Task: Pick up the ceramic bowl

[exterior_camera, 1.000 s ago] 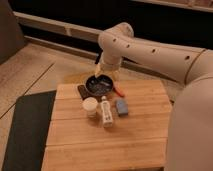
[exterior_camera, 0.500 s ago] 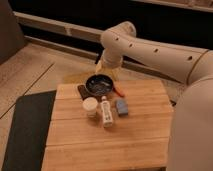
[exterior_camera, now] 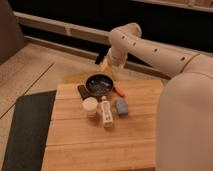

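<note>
The ceramic bowl (exterior_camera: pixel 99 84) is a round, glossy dark bowl near the far edge of the wooden table (exterior_camera: pixel 100 142). It partly covers a small black block (exterior_camera: pixel 82 91) at its left. My gripper (exterior_camera: pixel 107 67) hangs from the cream arm (exterior_camera: pixel 150 47) just behind the bowl's far rim, well above it. It neither touches nor holds the bowl.
A cream-white cup (exterior_camera: pixel 90 105), a white bottle (exterior_camera: pixel 105 113) lying flat and a blue-grey block (exterior_camera: pixel 121 106) sit in front of the bowl. An orange-red item (exterior_camera: pixel 119 91) lies to its right. A dark mat (exterior_camera: pixel 27 130) lies left of the table. My body fills the right side.
The gripper has drawn back a little from over the bowl toward its far rim. The bowl has hardly moved.
</note>
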Tool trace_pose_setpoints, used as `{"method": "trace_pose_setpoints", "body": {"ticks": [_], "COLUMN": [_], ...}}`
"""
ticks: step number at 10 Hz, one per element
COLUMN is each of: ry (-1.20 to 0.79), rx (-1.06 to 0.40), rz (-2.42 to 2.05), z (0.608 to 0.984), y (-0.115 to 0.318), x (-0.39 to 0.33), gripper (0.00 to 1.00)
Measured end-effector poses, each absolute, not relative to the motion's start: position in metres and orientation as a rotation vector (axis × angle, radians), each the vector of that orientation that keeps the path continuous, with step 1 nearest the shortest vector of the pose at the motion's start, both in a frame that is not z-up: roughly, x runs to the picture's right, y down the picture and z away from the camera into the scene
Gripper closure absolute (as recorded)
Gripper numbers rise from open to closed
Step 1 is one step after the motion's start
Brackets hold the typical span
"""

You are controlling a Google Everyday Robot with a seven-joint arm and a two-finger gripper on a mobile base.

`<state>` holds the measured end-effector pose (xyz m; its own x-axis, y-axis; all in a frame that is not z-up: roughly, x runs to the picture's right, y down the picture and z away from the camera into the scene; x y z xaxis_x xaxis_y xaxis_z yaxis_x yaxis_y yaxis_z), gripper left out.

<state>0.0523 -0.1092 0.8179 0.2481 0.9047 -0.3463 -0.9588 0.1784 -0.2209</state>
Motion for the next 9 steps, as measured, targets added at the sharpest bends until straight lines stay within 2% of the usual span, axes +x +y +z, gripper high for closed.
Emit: {"method": "trace_pose_setpoints", "body": {"ticks": [5,9], "ry": [0.225,0.225], "rx": [-0.51,-0.502], "rz": [1.354,1.354], "z": [0.889,0.893], "y": [-0.099,-0.101], "x": [0.061,0.063], "gripper": [0.35,0.35]}}
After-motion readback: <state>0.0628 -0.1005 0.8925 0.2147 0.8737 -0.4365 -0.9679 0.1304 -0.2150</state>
